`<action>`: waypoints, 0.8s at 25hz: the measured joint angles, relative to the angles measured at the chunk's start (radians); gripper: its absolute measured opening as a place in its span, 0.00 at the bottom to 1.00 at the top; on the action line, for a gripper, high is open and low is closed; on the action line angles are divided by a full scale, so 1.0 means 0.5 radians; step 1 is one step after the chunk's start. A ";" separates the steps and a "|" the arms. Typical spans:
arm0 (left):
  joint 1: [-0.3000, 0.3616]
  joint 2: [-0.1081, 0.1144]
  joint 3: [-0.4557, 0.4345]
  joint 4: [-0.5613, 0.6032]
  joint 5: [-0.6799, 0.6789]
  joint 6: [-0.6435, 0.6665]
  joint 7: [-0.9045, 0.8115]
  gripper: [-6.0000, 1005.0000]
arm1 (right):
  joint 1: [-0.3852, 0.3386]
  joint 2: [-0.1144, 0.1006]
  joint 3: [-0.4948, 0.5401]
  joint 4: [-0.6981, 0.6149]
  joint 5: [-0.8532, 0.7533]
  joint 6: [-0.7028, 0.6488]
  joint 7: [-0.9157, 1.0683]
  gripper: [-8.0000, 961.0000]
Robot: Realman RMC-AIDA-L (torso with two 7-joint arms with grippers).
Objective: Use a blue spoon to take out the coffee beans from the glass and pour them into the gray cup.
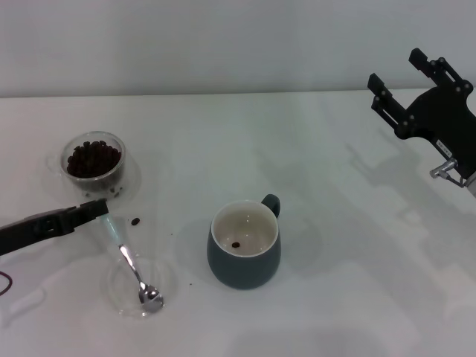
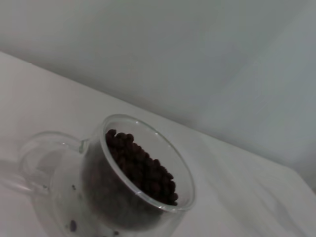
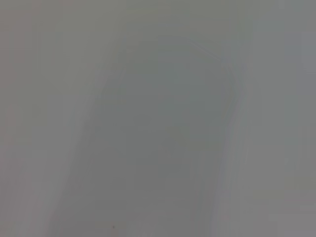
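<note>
On white table (image 1: 312,149): gray cup (image 1: 244,260) at centre, one bean inside; glass (image 1: 94,162) of coffee beans (image 1: 92,158) far left. Left gripper (image 1: 95,209) releases blue spoon (image 1: 128,256), bowl resting in clear dish (image 1: 119,294). Right gripper (image 1: 398,82) parked, fingers apart. Risk: thin handle twisting, beans spilling; one stray bean (image 1: 135,222) on table.

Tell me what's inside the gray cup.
The gray cup holds one coffee bean on its cream floor; the near inner wall is hidden behind the rim.
</note>
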 joint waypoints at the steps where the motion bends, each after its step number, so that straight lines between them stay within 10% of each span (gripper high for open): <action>1: -0.007 0.000 0.000 -0.007 0.011 -0.013 0.000 0.24 | 0.002 0.000 0.000 0.000 0.000 0.001 0.000 0.77; 20: 0.050 -0.016 -0.145 0.235 -0.043 0.009 0.059 0.48 | 0.010 -0.001 0.027 -0.001 0.034 -0.008 -0.003 0.77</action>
